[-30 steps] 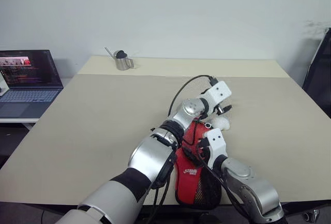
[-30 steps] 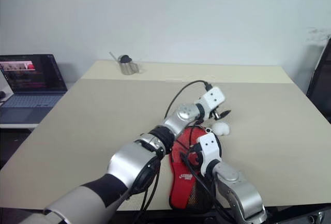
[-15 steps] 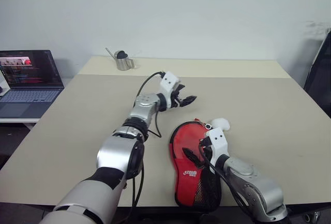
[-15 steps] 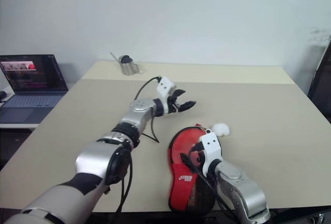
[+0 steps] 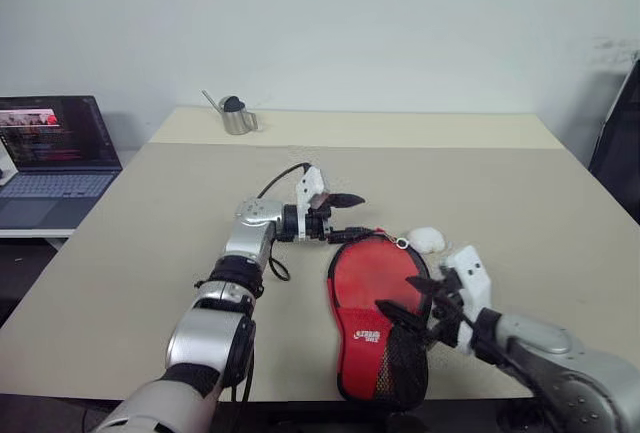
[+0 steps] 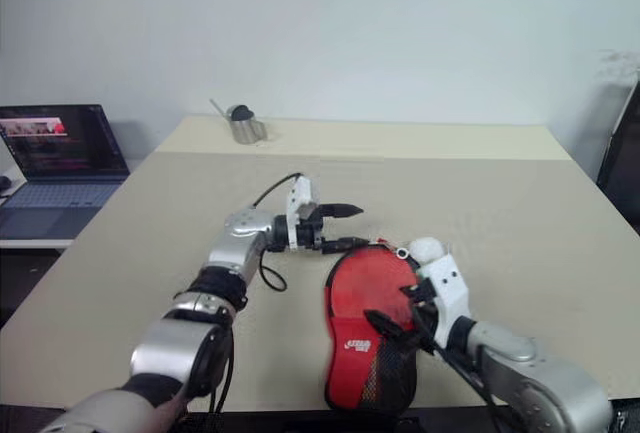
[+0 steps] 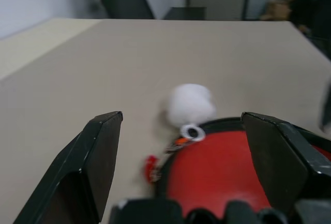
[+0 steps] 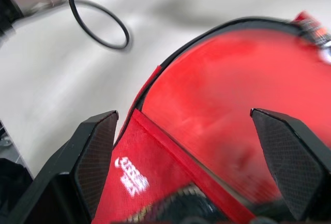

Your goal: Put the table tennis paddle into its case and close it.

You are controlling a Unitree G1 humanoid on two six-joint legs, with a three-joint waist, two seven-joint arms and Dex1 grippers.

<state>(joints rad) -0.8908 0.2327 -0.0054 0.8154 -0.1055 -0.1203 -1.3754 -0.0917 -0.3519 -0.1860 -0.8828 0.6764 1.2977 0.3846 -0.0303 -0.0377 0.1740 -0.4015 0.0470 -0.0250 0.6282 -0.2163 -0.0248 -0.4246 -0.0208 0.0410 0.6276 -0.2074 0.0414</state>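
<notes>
Red and mesh-pocketed, the case [image 5: 375, 318] lay flat near the table's [image 5: 150, 253] front edge. Left gripper [image 5: 352, 217] hung partly open beside its round end; right gripper [image 5: 408, 293] spread wide above it, holding nothing.

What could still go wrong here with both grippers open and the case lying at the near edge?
The case lies red side up with its narrow end at the table's near edge; a nudge from the right gripper above it could slide it off. The small white ball rests against the case's far rim by the zip pull, near the left gripper, and is fastened to that pull. Whether the zip is fully shut cannot be told.
</notes>
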